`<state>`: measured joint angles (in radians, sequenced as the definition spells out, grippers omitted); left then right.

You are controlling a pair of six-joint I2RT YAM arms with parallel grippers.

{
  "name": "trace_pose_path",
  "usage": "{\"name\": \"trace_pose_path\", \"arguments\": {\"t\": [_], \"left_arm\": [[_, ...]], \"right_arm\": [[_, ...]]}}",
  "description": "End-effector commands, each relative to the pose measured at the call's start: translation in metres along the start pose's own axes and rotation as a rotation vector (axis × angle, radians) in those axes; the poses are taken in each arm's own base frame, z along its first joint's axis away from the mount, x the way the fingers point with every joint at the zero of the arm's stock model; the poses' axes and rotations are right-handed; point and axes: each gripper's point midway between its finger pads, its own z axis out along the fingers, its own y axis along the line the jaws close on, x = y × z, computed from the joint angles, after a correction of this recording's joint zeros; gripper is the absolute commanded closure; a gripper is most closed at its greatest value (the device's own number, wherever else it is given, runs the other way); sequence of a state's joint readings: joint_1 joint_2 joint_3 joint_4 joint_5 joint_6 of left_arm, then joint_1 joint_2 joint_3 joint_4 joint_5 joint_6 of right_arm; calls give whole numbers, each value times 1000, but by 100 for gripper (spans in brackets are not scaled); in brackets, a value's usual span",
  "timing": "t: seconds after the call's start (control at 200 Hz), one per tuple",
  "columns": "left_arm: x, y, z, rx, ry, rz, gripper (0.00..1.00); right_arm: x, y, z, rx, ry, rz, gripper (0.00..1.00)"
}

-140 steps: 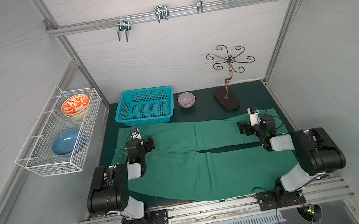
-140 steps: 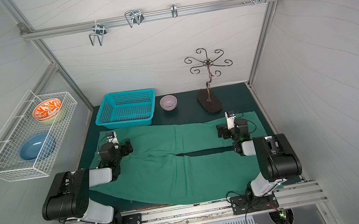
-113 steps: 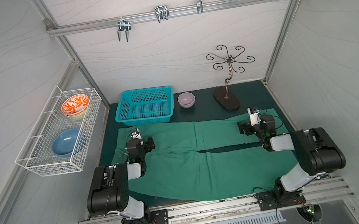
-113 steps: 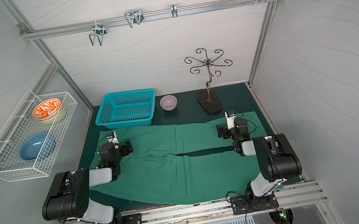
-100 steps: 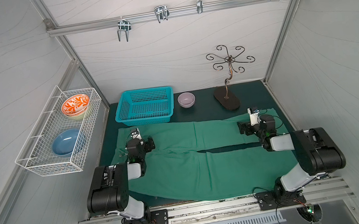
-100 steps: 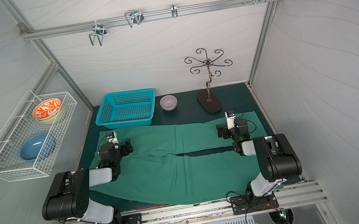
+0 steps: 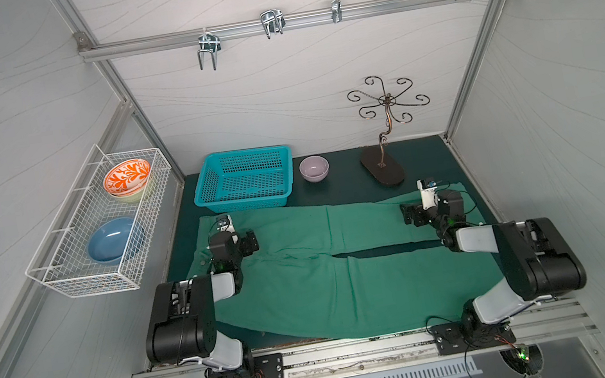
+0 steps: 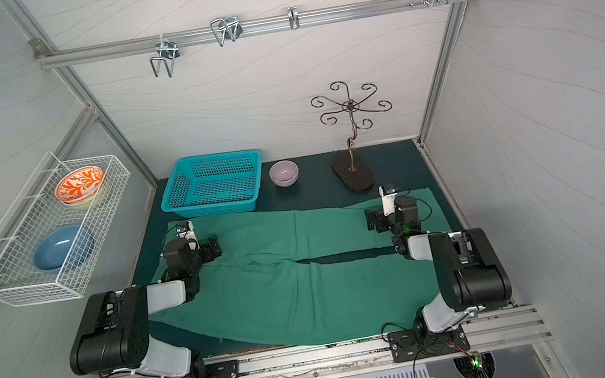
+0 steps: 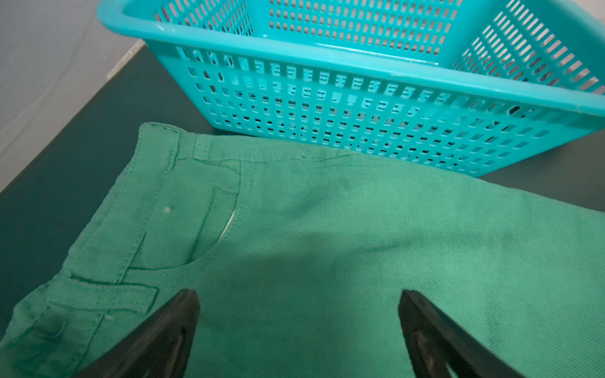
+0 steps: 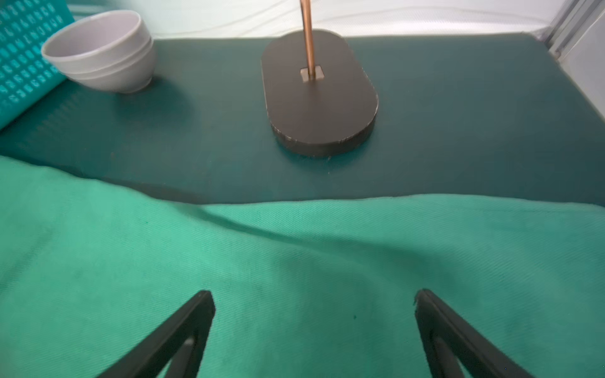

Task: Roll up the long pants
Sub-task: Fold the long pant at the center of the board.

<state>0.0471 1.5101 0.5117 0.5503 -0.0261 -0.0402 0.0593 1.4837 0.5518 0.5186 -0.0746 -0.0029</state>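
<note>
Our left pincer (image 9: 298, 293) and right pincer (image 10: 314, 292) gape wide over the long pants (image 7: 307, 283); beyond them, dark worktop (image 7: 350, 187), white walls (image 7: 276, 87).

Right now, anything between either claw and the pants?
Nothing visible. The left claw and right claw are both open, directly over the long pants. The basket borders the waistband's far edge. The bowl and stand base sit beyond the cloth.

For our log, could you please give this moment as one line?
pants: flat, unrolled | left gripper: fingers open, over waist | right gripper: fingers open, over leg
</note>
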Motion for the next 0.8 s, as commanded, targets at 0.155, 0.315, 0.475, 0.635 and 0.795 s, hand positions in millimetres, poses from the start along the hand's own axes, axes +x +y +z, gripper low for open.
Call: {"name": "trace_pose_path", "arguments": {"t": [0.155,0.315,0.475,0.635,0.795], "left_arm": [[-72,1,-26,-40,23,-118,0],[-79,12,-45,-109,42,-259,0],[-71,-1,-59,-49,105,-401,0],[-44,-20,-78,-14,239,-531,2],[-7,-55,-105,37,388,-519,3]], "right_arm": [[-79,-10,-45,-12,29,294,1],[-98,-24,-87,-18,-119,511,1],[-66,-38,-116,114,0,708,1],[-34,-7,-126,58,182,781,5],[11,33,-128,42,435,690,19]]}}
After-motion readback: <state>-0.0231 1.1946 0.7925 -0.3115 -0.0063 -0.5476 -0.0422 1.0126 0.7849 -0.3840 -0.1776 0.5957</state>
